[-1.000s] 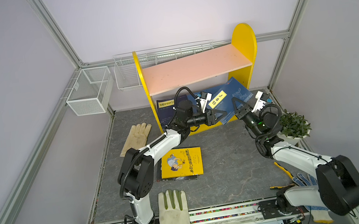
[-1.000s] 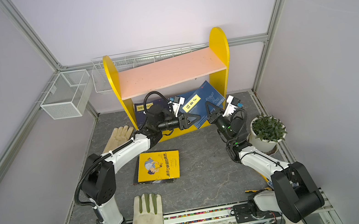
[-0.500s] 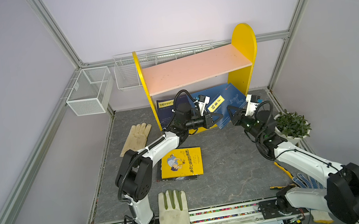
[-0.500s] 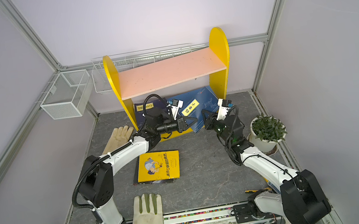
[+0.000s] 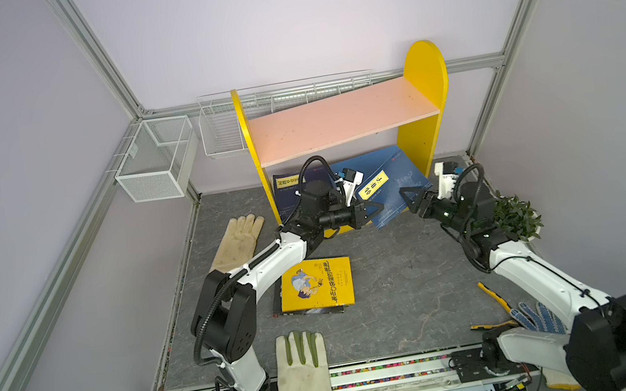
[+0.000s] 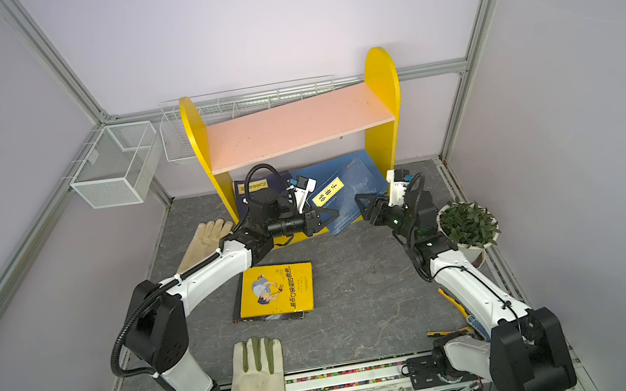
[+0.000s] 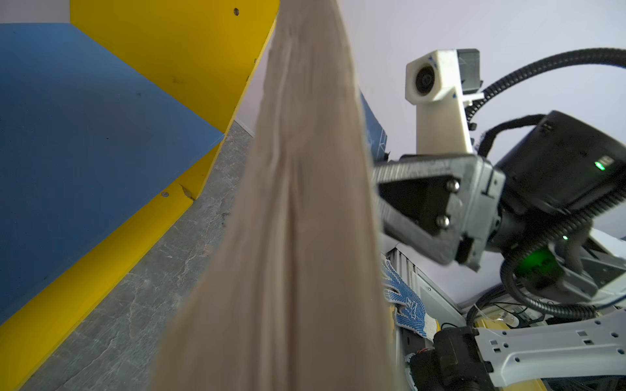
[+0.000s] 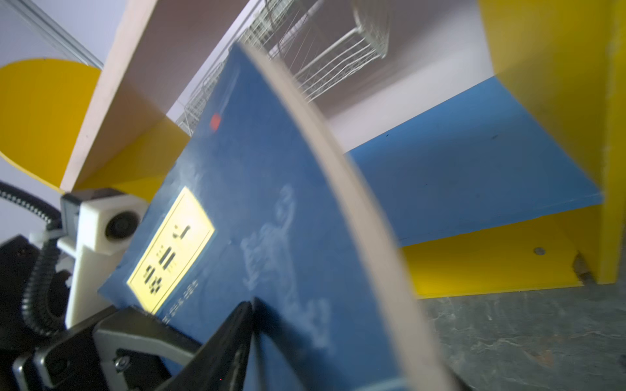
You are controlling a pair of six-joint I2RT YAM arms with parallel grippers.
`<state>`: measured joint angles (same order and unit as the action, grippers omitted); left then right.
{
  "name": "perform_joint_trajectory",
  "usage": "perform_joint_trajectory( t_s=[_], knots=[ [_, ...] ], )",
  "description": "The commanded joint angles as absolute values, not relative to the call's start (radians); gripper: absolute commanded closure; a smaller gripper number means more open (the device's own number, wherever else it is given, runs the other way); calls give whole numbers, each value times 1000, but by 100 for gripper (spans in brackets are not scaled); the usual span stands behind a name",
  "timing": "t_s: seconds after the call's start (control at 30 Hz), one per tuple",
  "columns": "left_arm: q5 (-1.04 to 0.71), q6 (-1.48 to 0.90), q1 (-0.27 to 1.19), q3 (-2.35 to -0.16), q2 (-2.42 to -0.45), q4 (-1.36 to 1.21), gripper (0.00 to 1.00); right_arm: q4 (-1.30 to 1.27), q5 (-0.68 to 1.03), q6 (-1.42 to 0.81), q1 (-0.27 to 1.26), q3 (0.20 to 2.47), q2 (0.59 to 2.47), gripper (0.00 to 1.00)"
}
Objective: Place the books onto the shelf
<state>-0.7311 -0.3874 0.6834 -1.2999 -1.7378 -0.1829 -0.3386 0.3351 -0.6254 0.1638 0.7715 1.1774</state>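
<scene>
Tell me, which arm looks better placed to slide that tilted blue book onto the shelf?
Left, probably: the left hand is clamped on the blue book, tilted into the shelf; the right hand stands open beside it, holding nothing.

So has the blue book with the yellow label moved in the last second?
Yes: the blue book has dropped a little, farther below the pink board and nearer the tabletop.
</scene>
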Motion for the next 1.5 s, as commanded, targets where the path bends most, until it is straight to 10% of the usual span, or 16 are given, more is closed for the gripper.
perform_joint_trajectory(
  t_s=[0.0,0.37,0.7,0.97,1.47],
  knots=[
    [-779,-320,679,-1288,-1662,-162,100,-413,517,-690,58,758,1167,37],
    [-826,-270,655,-1255,-1615,-71,100,-602,807,-822,26,782,1282,45],
    [-792,-265,637,-1247,-1600,-58,100,-600,841,-834,43,771,1275,92],
    [-629,-239,624,-1203,-1550,-51,27,-660,738,-891,38,753,1262,94],
    [-211,-362,566,-791,-1192,-56,14,-762,465,-884,233,873,1427,94]
  ],
)
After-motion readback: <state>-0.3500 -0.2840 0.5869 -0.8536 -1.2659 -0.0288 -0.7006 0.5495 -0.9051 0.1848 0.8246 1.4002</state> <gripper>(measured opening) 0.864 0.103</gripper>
